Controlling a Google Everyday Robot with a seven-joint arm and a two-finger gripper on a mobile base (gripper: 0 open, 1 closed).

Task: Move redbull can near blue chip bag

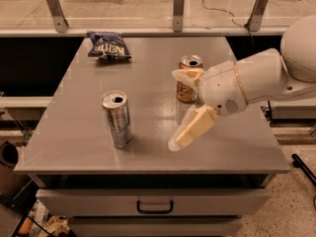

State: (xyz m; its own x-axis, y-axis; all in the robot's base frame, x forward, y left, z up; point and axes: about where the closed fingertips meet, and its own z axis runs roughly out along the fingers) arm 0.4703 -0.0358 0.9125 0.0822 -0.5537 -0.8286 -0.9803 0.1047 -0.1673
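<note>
The redbull can (117, 119) is a tall slim silver can standing upright at the front left of the grey table (74, 142). The blue chip bag (108, 45) lies at the table's far left edge. My gripper (182, 107) reaches in from the right, open, with one cream finger (191, 128) low toward the front and the other (186, 74) in front of the orange-tan can. It is to the right of the redbull can, apart from it and empty.
An orange-tan soda can (188, 78) stands right of centre, partly behind my gripper. My white arm (256, 80) crosses the table's right side. A drawer with a handle (154, 208) sits under the tabletop. A railing runs behind the table.
</note>
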